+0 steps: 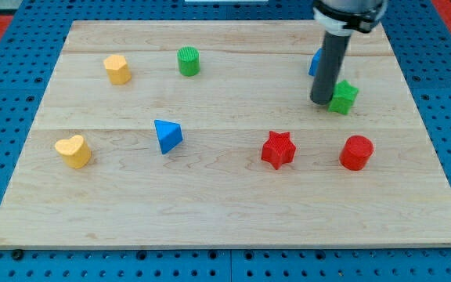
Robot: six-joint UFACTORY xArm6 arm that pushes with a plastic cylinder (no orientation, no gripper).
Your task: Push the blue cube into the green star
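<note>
No brand, label or writing readable anywhere.

Left to right on the wooden board [225,211]:
- yellow heart [73,150], near the view's left edge, lower half
- yellow block [117,69], roughly hexagonal, upper left
- blue triangle [167,135], mid-left, well apart from the heart
- green cylinder [188,61], upper middle, right of the yellow block
- red star [278,150], lower middle-right
- blue cube [315,63], upper right, mostly hidden behind the rod; only its left sliver shows
- my tip [321,102], down on the board, just below the blue cube and just left of the green star [342,97]; looks to be touching the star's left side, can't confirm contact
- red cylinder [356,153], lower right, below the green star and right of the red star

Tool is a plain rod: no jaws, so nothing to open or clench, and it's holding nothing.

Cube and green star sit near each other, rod in front of the cube; can't tell if they touch.

Blue pegboard [6,94] surrounds the board.
</note>
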